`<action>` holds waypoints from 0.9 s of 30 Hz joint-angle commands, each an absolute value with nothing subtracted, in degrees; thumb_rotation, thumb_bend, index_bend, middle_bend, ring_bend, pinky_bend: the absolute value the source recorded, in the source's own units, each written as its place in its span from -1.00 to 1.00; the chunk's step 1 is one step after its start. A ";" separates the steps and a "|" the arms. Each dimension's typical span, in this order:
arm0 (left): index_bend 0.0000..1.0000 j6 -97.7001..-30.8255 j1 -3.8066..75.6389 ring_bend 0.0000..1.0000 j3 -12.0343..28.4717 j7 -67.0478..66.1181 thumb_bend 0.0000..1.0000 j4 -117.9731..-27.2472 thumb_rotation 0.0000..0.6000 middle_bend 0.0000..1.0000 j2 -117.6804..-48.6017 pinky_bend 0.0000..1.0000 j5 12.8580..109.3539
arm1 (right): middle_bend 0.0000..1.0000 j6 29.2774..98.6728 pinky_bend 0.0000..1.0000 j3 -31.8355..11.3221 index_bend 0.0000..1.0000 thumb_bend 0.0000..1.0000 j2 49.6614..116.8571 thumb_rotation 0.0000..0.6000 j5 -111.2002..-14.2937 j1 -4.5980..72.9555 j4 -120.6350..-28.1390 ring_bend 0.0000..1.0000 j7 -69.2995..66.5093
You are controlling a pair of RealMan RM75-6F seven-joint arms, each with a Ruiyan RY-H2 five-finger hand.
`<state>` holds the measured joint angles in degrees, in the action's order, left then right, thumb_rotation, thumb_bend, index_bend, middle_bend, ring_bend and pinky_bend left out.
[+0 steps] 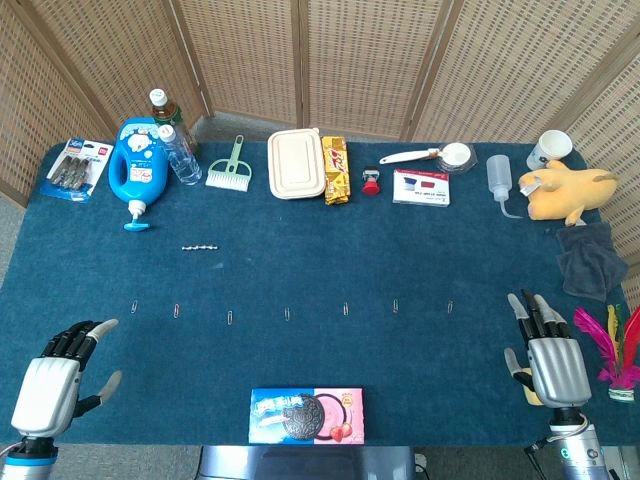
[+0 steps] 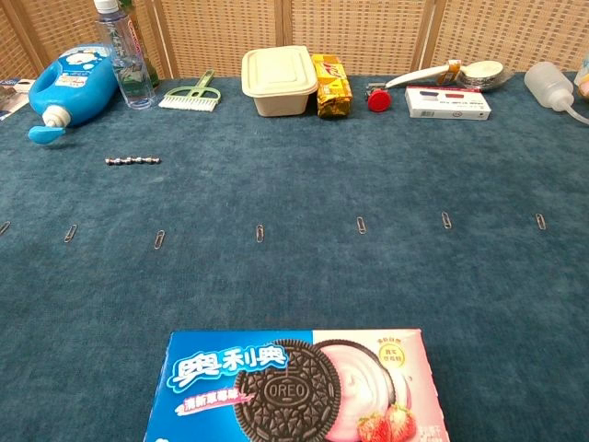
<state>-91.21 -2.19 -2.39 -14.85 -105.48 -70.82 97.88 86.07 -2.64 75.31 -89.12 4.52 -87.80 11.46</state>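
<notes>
Two hands are resting empty w/ fingers spread: left hand (image 1: 50, 385), right hand (image 1: 548, 362). Oreo box (image 1: 307, 415) is lying flat at tabletop (image 1: 330, 270) near edge, between them; likely light, thin cardboard, crushable, so grip by long edges.

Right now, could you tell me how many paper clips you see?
7 paper clips, spaced in one row across the mat, from far left to far right; none looks hidden.

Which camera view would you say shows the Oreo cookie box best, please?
The chest view: the Oreo box fills the lower frame, its printed cookie and lettering readable. The head view shows the same box whole but small, at the table's near edge, midway between both hands.
</notes>
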 commanded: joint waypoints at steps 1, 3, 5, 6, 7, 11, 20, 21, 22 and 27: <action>-0.63 -90.97 -2.06 -0.63 -2.36 -14.84 -0.03 -105.44 1.00 -0.50 -70.95 -0.55 97.70 | -0.91 86.13 -0.64 -2.65 -1.00 -0.15 75.33 1.00 -89.10 4.51 -87.84 -0.92 11.53; -0.63 -90.32 -1.70 -0.63 -2.29 -14.37 -0.03 -105.42 1.00 -0.50 -70.88 -0.55 97.31 | -0.91 86.25 -0.65 -2.63 -1.00 -0.15 75.36 1.00 -89.00 4.41 -87.90 -0.92 11.71; -0.63 -89.73 -0.99 -0.63 -1.46 -14.04 -0.03 -105.41 1.00 -0.50 -70.34 -0.55 96.62 | -0.91 86.34 -0.67 -2.44 -1.00 -0.15 75.28 1.00 -89.00 4.23 -88.07 -0.92 11.77; -0.63 -89.57 -0.69 -0.63 -1.14 -14.03 -0.03 -105.43 1.00 -0.50 -70.07 -0.55 96.51 | -0.91 86.46 -0.67 -2.40 -1.00 -0.15 75.21 1.00 -89.07 4.17 -88.16 -0.92 11.73; -0.63 -89.41 -0.26 -0.63 -0.63 -14.12 -0.03 -105.45 1.00 -0.50 -69.75 -0.55 96.44 | -0.91 86.71 -0.67 -2.37 -1.00 -0.15 75.12 1.00 -89.18 4.06 -88.27 -0.92 11.62; -0.63 -86.87 2.12 -0.63 1.21 -14.00 -0.03 -105.96 1.00 -0.50 -68.28 -0.55 94.97 | -0.92 87.52 -0.67 -2.30 -1.00 -0.15 74.95 1.00 -89.33 3.61 -88.30 -0.92 11.15; -0.60 -74.22 12.70 -0.61 8.44 -14.94 -0.03 -105.35 1.00 -0.49 -67.12 -0.55 86.84 | -0.92 87.78 -0.67 -2.28 -1.00 -0.15 75.52 1.00 -87.84 2.66 -87.56 -0.93 10.85; -0.58 -72.80 14.03 -0.60 9.37 -15.08 -0.03 -104.93 1.00 -0.48 -67.30 -0.54 85.79 | -0.92 87.83 -0.67 -2.37 -1.00 -0.15 75.50 1.00 -87.64 2.59 -87.68 -0.93 10.97; -0.56 -72.07 14.74 -0.57 9.83 -15.24 -0.03 -104.61 1.00 -0.45 -67.43 -0.50 85.16 | -0.92 87.83 -0.67 -2.41 -1.00 -0.15 75.49 1.00 -87.53 2.56 -87.77 -0.93 11.05; -0.50 -65.35 21.82 -0.11 14.10 -17.91 -0.03 -99.51 1.00 -0.13 -70.16 0.16 79.45 | -0.92 87.00 -0.67 -2.83 -1.00 -0.15 75.72 1.00 -86.51 2.83 -88.39 -0.93 12.46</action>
<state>-68.24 18.88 11.94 -16.46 -101.94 -68.74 82.21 87.17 -2.74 75.65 -86.69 2.75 -88.27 12.27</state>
